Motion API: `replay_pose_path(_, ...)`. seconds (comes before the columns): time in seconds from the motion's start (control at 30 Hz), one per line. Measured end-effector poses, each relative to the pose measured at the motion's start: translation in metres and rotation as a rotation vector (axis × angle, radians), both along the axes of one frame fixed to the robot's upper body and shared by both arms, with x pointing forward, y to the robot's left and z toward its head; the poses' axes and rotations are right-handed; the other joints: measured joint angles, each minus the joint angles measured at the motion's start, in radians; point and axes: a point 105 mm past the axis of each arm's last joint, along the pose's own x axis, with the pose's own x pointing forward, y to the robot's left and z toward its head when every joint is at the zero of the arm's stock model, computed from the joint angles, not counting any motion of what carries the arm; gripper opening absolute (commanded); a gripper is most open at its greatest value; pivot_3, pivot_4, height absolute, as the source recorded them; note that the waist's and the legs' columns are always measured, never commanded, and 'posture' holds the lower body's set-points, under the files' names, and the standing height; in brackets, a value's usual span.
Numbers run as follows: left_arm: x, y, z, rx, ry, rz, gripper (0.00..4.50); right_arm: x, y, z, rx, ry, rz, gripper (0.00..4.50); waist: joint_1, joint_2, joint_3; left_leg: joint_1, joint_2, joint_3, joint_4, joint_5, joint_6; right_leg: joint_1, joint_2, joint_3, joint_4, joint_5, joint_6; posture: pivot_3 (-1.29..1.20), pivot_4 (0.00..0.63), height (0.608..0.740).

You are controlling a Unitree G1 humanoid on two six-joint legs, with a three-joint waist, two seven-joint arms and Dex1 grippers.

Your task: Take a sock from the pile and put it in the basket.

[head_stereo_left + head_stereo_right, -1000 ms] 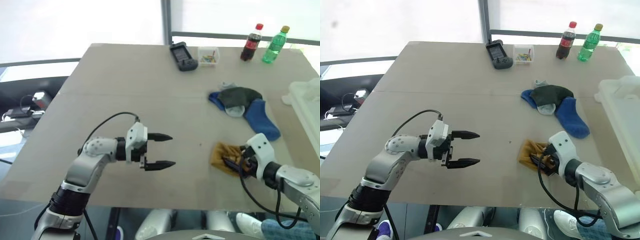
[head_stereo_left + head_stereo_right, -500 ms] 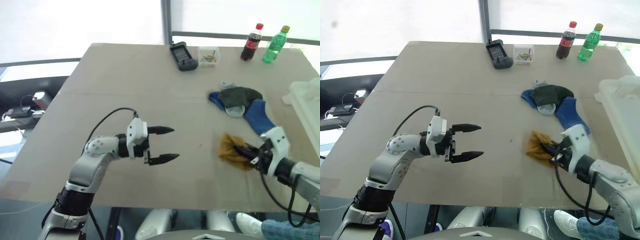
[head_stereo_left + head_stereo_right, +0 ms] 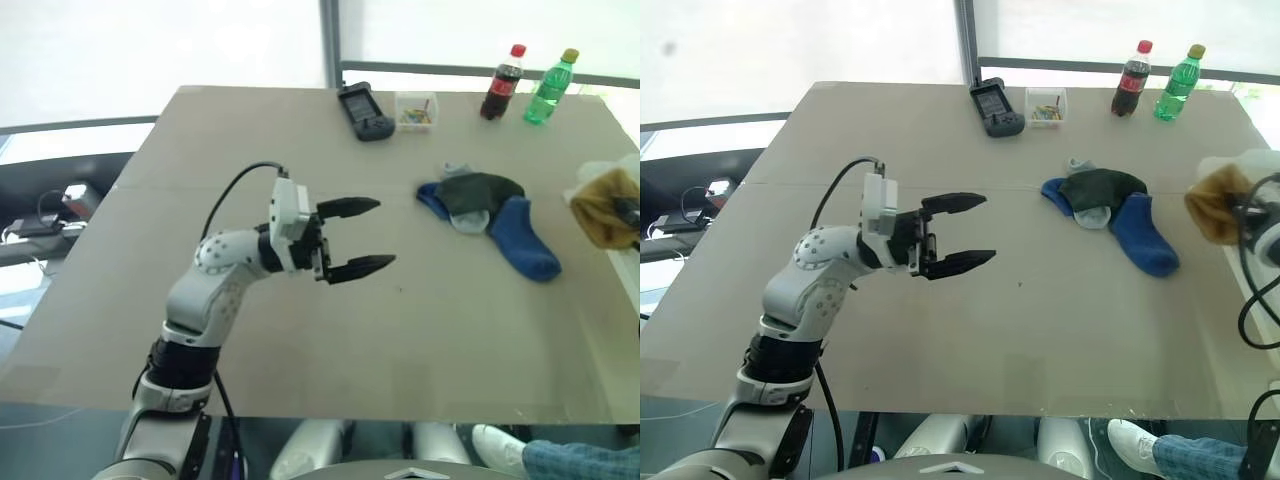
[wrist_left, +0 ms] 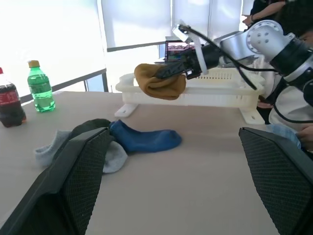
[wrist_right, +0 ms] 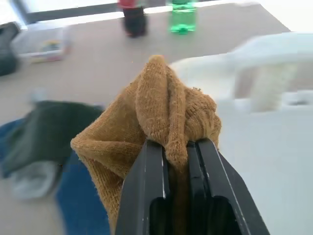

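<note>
Head views: I see my left tool [image 3: 358,238] held above the bare middle of the desk [image 3: 250,150], its two black fingers spread wide and empty. At the desk's right edge my right tool [image 3: 1238,214] carries the mustard sock [image 3: 1214,203], raised beside the basket [image 3: 1245,165]. The pile [image 3: 487,215], with its blue, dark grey-green and pale grey socks, lies on the desk between the two tools.

Left wrist view: my left fingers [image 4: 73,186] frame the pile; beyond it the right tool holds the mustard sock in the air in front of the white basket's wall.

Right wrist view: my right fingers [image 5: 146,196] are clamped together on a fold of the mustard sock, the basket rim just behind.
</note>
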Motion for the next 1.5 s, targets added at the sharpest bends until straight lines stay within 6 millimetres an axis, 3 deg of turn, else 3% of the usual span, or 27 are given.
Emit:
replay_pose_path(0.13,-0.003,-0.009,-0.004,0.002,-0.005,-0.023,4.50,-0.002,-0.041,-0.004,0.052,0.020,-0.161,0.04,-0.004,0.000,0.000,0.000,0.000,0.000,0.000,0.000,0.000,0.000,0.000,0.000,0.001,0.000,0.000,0.00,0.150,0.740)
replay_pose_path(0.27,-0.003,-0.009,-0.005,0.003,-0.005,-0.015,4.50,-0.008,-0.069,-0.026,0.078,0.095,-0.260,0.04,-0.013,0.000,0.000,0.000,0.000,0.001,0.001,0.000,0.000,0.000,0.000,0.001,0.001,0.000,0.000,0.00,0.150,0.740)
replay_pose_path(0.37,-0.002,-0.010,-0.006,-0.001,-0.002,-0.010,4.50,-0.009,-0.079,-0.048,0.035,0.176,-0.266,1.37,-0.019,0.000,0.000,0.001,0.000,0.002,0.001,0.000,0.000,0.000,0.000,0.002,0.002,0.000,0.000,0.00,0.150,0.740)
replay_pose_path(0.53,-0.002,-0.010,-0.007,-0.004,0.004,-0.006,4.50,-0.013,-0.092,-0.049,-0.036,0.198,-0.281,3.91,-0.021,0.001,0.000,0.001,0.000,0.002,0.003,0.000,0.000,0.002,0.001,0.001,0.002,0.000,0.000,0.00,0.150,0.740)
replay_pose_path(0.57,-0.002,-0.010,-0.007,-0.004,0.005,-0.005,4.50,-0.014,-0.092,-0.049,-0.042,0.199,-0.285,4.10,-0.021,0.001,0.000,0.001,0.000,0.002,0.003,0.000,0.000,0.002,0.001,0.001,0.002,0.000,0.000,0.00,0.150,0.740)
replay_pose_path(0.73,-0.002,-0.010,-0.010,-0.005,0.010,0.006,4.50,-0.029,-0.091,-0.034,-0.099,0.124,-0.299,4.10,-0.012,0.001,-0.001,0.000,0.000,0.001,0.003,0.000,0.000,0.001,0.001,0.001,0.002,0.000,0.000,0.00,0.150,0.740)
replay_pose_path(0.9,0.001,-0.004,-0.014,0.009,0.026,0.048,4.50,-0.033,-0.047,0.005,-0.181,-0.083,-0.104,4.10,-0.014,0.002,-0.001,0.000,0.000,0.002,0.004,-0.001,0.001,0.001,0.001,0.002,0.002,0.000,0.000,0.00,0.150,0.740)
replay_pose_path(1.0,0.003,0.016,-0.033,0.063,0.080,0.130,4.50,-0.037,0.027,0.016,-0.304,-0.132,0.239,4.10,-0.020,0.003,-0.001,0.002,0.002,0.002,0.003,-0.001,0.001,0.002,0.003,0.002,0.002,0.000,0.000,0.00,0.150,0.740)
replay_pose_path(1.03,0.003,0.022,-0.038,0.073,0.096,0.155,4.50,-0.038,0.046,0.014,-0.339,-0.126,0.324,4.32,-0.020,0.003,-0.001,0.002,0.002,0.001,0.003,-0.001,0.001,0.002,0.003,0.002,0.002,0.000,0.000,0.00,0.150,0.740)
replay_pose_path(1.07,0.003,0.027,-0.041,0.081,0.107,0.176,4.50,-0.039,0.060,0.010,-0.356,-0.116,0.387,4.32,-0.019,0.003,-0.001,0.002,0.002,0.001,0.003,-0.001,0.001,0.002,0.003,0.002,0.002,0.000,0.000,0.00,0.150,0.740)
replay_pose_path(1.1,0.002,0.038,-0.047,0.104,0.127,0.223,4.50,-0.041,0.085,-0.002,-0.367,-0.094,0.511,4.32,-0.013,0.003,-0.001,0.002,0.002,0.001,0.004,-0.001,0.001,0.002,0.002,0.002,0.002,0.000,0.000,0.00,0.150,0.740)
replay_pose_path(1.2,-0.004,0.060,-0.056,0.149,0.149,0.299,4.50,-0.050,0.105,-0.019,-0.373,-0.050,0.629,4.32,-0.005,0.003,-0.001,0.002,0.001,0.000,0.003,-0.002,0.003,0.002,0.002,0.001,0.001,0.000,0.000,0.00,0.150,0.740)
replay_pose_path(1.33,-0.018,0.094,-0.069,0.207,0.189,0.415,4.50,-0.068,0.117,-0.048,-0.401,0.048,0.766,4.32,-0.001,0.004,0.001,0.002,0.000,0.001,0.003,-0.003,0.003,0.003,0.001,0.001,-0.001,0.000,0.000,0.00,0.150,0.740)
replay_pose_path(1.5,-0.036,0.130,-0.084,0.262,0.261,0.557,4.50,-0.089,0.105,-0.076,-0.386,0.165,0.813,4.32,0.000,0.005,0.001,0.003,0.002,0.002,-0.001,-0.003,0.004,0.003,0.002,0.002,-0.003,0.000,0.000,0.00,0.150,0.740)
